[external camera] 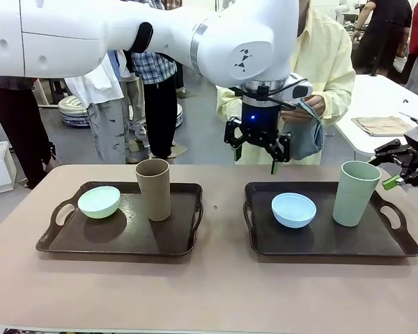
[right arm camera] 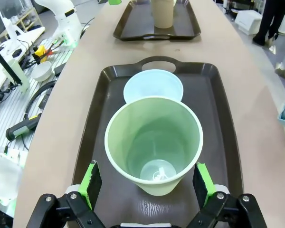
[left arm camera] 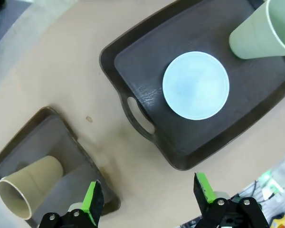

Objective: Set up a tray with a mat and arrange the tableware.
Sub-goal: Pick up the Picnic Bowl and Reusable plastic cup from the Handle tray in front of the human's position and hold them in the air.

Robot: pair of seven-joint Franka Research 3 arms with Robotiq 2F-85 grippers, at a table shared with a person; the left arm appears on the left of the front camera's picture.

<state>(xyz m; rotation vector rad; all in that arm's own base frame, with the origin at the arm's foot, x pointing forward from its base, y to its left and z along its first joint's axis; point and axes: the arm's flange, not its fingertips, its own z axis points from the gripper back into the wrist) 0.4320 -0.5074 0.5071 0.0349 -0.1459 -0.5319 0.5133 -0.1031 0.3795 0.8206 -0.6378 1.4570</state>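
- While both grippers stand open and empty, none of the tableware is held. The left gripper (external camera: 258,154) hangs above the left handle end of the right tray (external camera: 320,240). The right gripper (external camera: 391,170) sits just beside the pale green tumbler (external camera: 355,193), jaws lined up on it, not touching.
- Layout — right tray: light blue bowl (external camera: 293,209) plus the pale green tumbler, upright. Left tray (external camera: 125,236): mint green bowl (external camera: 99,202) plus brown tumbler (external camera: 154,189), upright. Both trays lie flat on the table (external camera: 216,292).
- Tumblers, my guess: light, stiff matte plastic, tall and tapered, so they'd tip if nudged near the rim. Grip across the wall at mid-height or lower. The matte skin should give the pads decent bite, though the taper may let the tumbler slip.
- Bowls: shallow, round, smooth, probably light. The only real purchase is a pinch on the rim wall, and they'd likely skate if pushed.
- Trays: dark brown, rounded corners, cut-out handles, leather-like grain on the floor. Can't tell whether that's a separate mat.
- Person at the far side holds a folded blue-grey cloth (external camera: 308,136) — looks soft and limp, possibly the mat.
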